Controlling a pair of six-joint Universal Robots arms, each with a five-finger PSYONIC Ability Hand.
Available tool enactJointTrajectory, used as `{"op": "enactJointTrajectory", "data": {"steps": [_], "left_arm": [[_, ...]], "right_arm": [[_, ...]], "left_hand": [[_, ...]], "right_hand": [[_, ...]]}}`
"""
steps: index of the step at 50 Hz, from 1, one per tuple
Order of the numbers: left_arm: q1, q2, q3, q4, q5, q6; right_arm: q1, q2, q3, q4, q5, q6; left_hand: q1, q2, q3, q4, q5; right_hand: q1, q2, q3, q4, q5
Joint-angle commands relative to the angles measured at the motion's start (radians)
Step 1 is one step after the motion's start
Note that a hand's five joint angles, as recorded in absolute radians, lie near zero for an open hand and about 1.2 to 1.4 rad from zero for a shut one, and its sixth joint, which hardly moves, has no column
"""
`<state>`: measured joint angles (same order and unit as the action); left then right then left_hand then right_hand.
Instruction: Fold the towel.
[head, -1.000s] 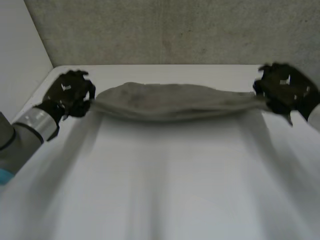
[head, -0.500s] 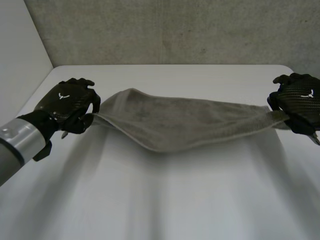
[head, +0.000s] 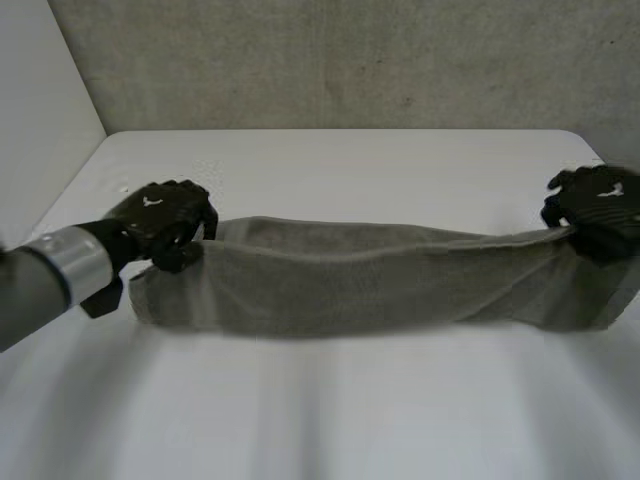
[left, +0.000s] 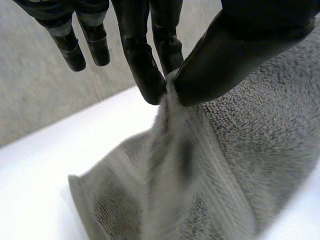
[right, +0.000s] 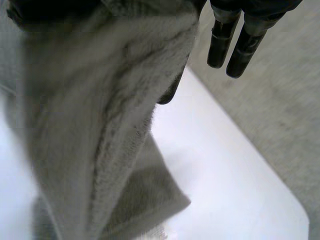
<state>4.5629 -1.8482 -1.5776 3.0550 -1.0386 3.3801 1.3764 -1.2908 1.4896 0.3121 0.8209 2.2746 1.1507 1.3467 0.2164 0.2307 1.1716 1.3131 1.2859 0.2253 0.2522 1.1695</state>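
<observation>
Grey towel stretched between hands across white table. Left hand pinches one end, thumb against finger, other fingers straight. Right hand grips opposite end, pinch mostly cloth-hidden.

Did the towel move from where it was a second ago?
Yes. The towel has come nearer the robot, farther from the concrete wall behind the table.

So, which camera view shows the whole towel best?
The head view: the towel spans from the left hand to the right hand. The left wrist view shows one pinched end, the right wrist view the other end hanging.
</observation>
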Motion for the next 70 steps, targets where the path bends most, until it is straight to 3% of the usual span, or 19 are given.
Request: {"op": "enactJointTrajectory", "data": {"steps": [1,6,13,22,39,42,44,50,52,54,55,56,57,58,60,64,70], "left_arm": [[-0.047,-0.264,0.241,-0.009,-0.061,0.002],[-0.053,-0.377,0.370,-0.001,-0.098,0.002],[-0.065,-0.479,0.469,0.037,-0.106,-0.001],[-0.085,-0.526,0.475,0.200,-0.112,-0.002],[-0.134,-0.614,0.484,0.343,-0.142,0.002],[-0.136,-0.615,0.485,0.356,-0.161,0.002],[-0.134,-0.615,0.485,0.364,-0.169,0.002],[-0.133,-0.609,0.487,0.418,-0.199,0.002],[-0.133,-0.609,0.485,0.424,-0.201,0.002],[-0.133,-0.611,0.484,0.427,-0.199,0.002],[-0.133,-0.611,0.479,0.429,-0.199,0.002],[-0.133,-0.612,0.479,0.427,-0.201,0.002],[-0.133,-0.612,0.479,0.427,-0.201,0.002],[-0.133,-0.612,0.478,0.427,-0.204,0.004],[-0.133,-0.609,0.475,0.427,-0.204,0.002],[-0.136,-0.594,0.469,0.426,-0.204,0.002],[-0.134,-0.517,0.433,0.429,-0.199,-0.005]], "right_arm": [[0.112,0.211,-0.181,0.065,0.165,-0.092],[0.142,0.277,-0.269,0.044,0.189,-0.060],[0.173,0.364,-0.319,-0.134,0.230,0.094],[0.237,0.490,-0.416,-0.251,0.360,0.105],[0.265,0.582,-0.453,-0.384,0.442,0.108],[0.265,0.588,-0.453,-0.396,0.446,0.108],[0.265,0.588,-0.453,-0.413,0.446,0.106],[0.265,0.597,-0.454,-0.461,0.448,0.106],[0.266,0.616,-0.454,-0.482,0.454,0.108],[0.270,0.622,-0.454,-0.484,0.454,0.108],[0.277,0.627,-0.454,-0.484,0.457,0.108],[0.277,0.627,-0.454,-0.484,0.457,0.108],[0.283,0.628,-0.454,-0.484,0.462,0.109],[0.283,0.628,-0.454,-0.484,0.462,0.109],[0.286,0.622,-0.453,-0.484,0.484,0.129],[0.286,0.599,-0.450,-0.484,0.497,0.181],[0.282,0.397,-0.349,-0.481,0.492,0.319]], "left_hand": [[0.246,0.050,-0.042,-0.056,0.050],[0.246,0.050,-0.042,-0.056,0.050],[0.246,0.050,-0.042,-0.056,0.050],[0.246,0.050,-0.042,-0.056,0.050],[0.246,0.050,-0.042,-0.056,0.050],[0.246,0.050,-0.042,-0.056,0.050],[0.246,0.050,-0.042,-0.056,0.050],[0.246,0.050,-0.042,-0.056,0.050],[0.246,0.050,-0.042,-0.056,0.050],[0.246,0.050,-0.042,-0.056,0.050],[0.072,-0.124,-0.042,-0.056,-0.124],[-0.413,-0.609,-0.042,-0.056,-0.608],[-0.417,-0.613,-0.042,-0.056,-0.613],[-0.830,-1.026,-0.042,-0.056,-1.026],[-0.948,-1.144,-0.042,-0.056,-1.143],[-0.952,-1.148,-0.042,-0.056,-1.147],[-0.952,-1.148,-0.042,-0.056,-1.147]], "right_hand": [[0.055,0.082,-0.051,-0.078,0.024],[0.055,0.082,-0.051,-0.078,0.024],[0.058,0.085,-0.051,-0.078,0.027],[0.055,0.082,-0.051,-0.078,0.024],[0.031,0.059,-0.051,-0.078,0.000],[-0.057,-0.029,-0.051,-0.078,-0.088],[-0.282,-0.255,-0.051,-0.078,-0.313],[-0.344,-0.317,-0.051,-0.078,-0.375],[-0.622,-0.594,-0.051,-0.078,-0.653],[-0.728,-0.701,-0.051,-0.078,-0.759],[-0.874,-0.847,-0.051,-0.078,-0.905],[-0.876,-0.849,-0.051,-0.078,-0.907],[-1.117,-1.090,-0.051,-0.078,-1.148],[-1.119,-1.092,-0.051,-0.078,-1.150],[-1.139,-1.111,-0.051,-0.078,-1.170],[-1.139,-1.111,-0.051,-0.078,-1.170],[-1.139,-1.111,-0.051,-0.078,-1.170]]}}
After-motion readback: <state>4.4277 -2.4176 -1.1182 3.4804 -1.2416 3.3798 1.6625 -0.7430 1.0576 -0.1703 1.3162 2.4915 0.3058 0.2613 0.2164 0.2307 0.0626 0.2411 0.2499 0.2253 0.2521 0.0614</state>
